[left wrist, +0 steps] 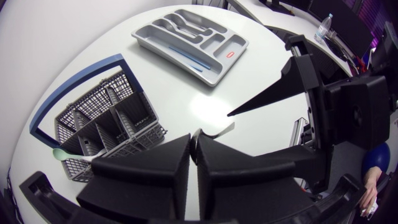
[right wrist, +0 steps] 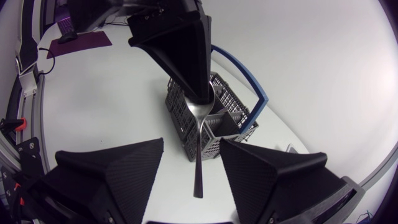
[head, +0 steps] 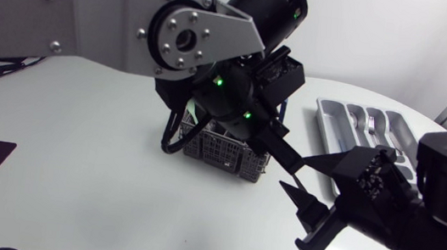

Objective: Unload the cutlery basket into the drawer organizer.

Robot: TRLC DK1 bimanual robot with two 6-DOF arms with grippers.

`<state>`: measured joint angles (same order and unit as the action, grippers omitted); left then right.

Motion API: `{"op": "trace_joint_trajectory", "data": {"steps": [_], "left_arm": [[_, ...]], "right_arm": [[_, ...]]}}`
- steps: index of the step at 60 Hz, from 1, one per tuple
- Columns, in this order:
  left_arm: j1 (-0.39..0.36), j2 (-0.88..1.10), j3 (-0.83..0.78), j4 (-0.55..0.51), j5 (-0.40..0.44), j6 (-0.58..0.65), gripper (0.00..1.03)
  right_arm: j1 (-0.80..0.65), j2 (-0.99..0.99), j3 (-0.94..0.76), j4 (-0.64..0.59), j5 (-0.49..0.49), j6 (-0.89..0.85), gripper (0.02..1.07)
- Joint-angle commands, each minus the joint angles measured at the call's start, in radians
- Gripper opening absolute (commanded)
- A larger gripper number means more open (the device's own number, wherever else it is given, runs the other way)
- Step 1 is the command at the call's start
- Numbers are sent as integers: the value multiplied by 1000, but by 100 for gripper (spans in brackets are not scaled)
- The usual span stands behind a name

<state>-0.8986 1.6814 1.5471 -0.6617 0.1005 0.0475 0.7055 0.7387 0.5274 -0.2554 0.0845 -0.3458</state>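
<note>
On the white table [head: 72,171], organizer [head: 326,127] lies two o'clock from the basket [head: 216,148]; left gripper [right wrist: 199,98] pinches a spoon [right wrist: 198,163], right gripper [right wrist: 191,143] spread.

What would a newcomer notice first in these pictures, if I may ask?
The left gripper is shut on a metal spoon at its bowl, and the handle hangs down between the open fingers of the right gripper, with a gap on each side. Below the left arm stands the grey cutlery basket with its blue handle. The grey drawer organizer lies on the table's right side, some cutlery already in it.
</note>
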Motion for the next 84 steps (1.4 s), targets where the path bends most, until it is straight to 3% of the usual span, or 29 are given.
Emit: {"op": "trace_joint_trajectory", "data": {"steps": [1, 21, 46, 59, 63, 66, 73, 78, 84], "left_arm": [[4, 14, -25, -10, 21, -26, 4], [7, 9, -30, -10, 47, -28, 4], [9, -6, -36, -19, 61, -28, 4], [9, -11, -32, -19, 61, -32, 4], [9, -12, -24, -19, 61, -38, 14], [18, -12, -5, -19, 61, -46, 31], [55, -9, 51, -7, 61, -63, 58], [86, -11, 80, 33, 61, -92, 67], [121, -12, 94, 77, 61, -107, 70]], "right_arm": [[5, 31, -12, 24, 14, -28, 50], [-5, 96, -6, 71, 26, -45, 19], [-21, 134, 8, 76, 31, -50, 7], [-14, 131, 2, 59, 32, -56, 7], [-14, 128, -1, 53, 32, -59, 7], [-12, 123, -4, 42, 29, -67, 7], [-6, 117, -14, 13, 14, -82, 7], [-6, 108, -21, -5, -3, -91, 7], [-21, 91, -30, -31, -38, -111, 7]]}}
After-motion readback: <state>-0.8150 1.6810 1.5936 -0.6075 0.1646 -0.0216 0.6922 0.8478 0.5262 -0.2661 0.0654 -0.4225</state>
